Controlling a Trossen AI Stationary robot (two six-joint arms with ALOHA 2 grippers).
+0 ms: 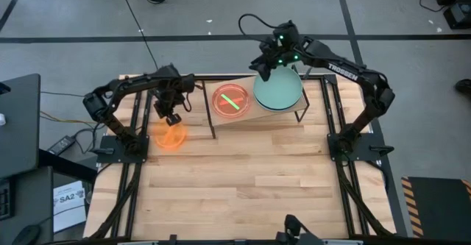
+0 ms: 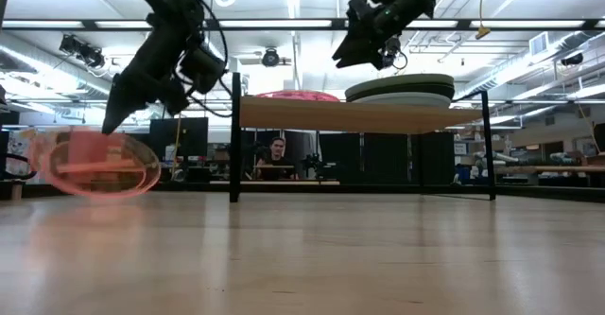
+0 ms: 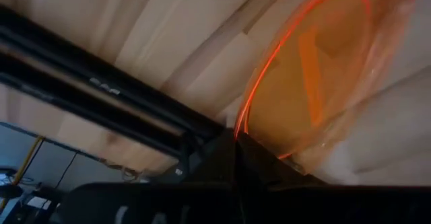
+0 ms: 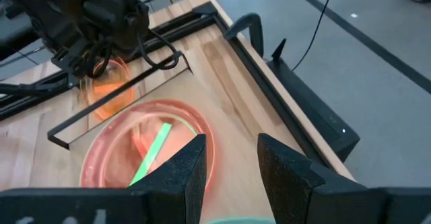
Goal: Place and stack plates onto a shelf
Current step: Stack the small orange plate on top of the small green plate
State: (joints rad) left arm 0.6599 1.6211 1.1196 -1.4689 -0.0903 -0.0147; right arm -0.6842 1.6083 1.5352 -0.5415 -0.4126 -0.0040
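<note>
My left gripper (image 1: 171, 117) is shut on a translucent orange plate (image 1: 171, 137), left of the shelf (image 1: 309, 107) and above the table; the low view shows that plate (image 2: 95, 164) tilted. The slanted wooden shelf (image 2: 312, 116) carries a red plate stack with neon-green showing through (image 1: 230, 100) and, beside it, a mint-green plate (image 1: 278, 90) topping a stack of larger plates (image 2: 402, 90). My right gripper (image 1: 266, 68) hovers open over the shelf's far edge, by the mint-green plate's rim; in its wrist view the fingers (image 4: 229, 163) stand above the red plate (image 4: 148, 150). My left gripper pinches the orange plate's rim (image 3: 237, 131) between its two fingers, coming from above and slanting down. The plate hangs tilted below the fingers (image 2: 113, 116). Whether its low edge touches the table, I cannot tell.
The shelf stands on thin black legs (image 2: 234, 135) on the far half of the slatted wooden tabletop (image 1: 243, 179). Black frame rails (image 4: 296, 96) run along the table's edges. A person sits in the room beyond the table (image 2: 276, 154).
</note>
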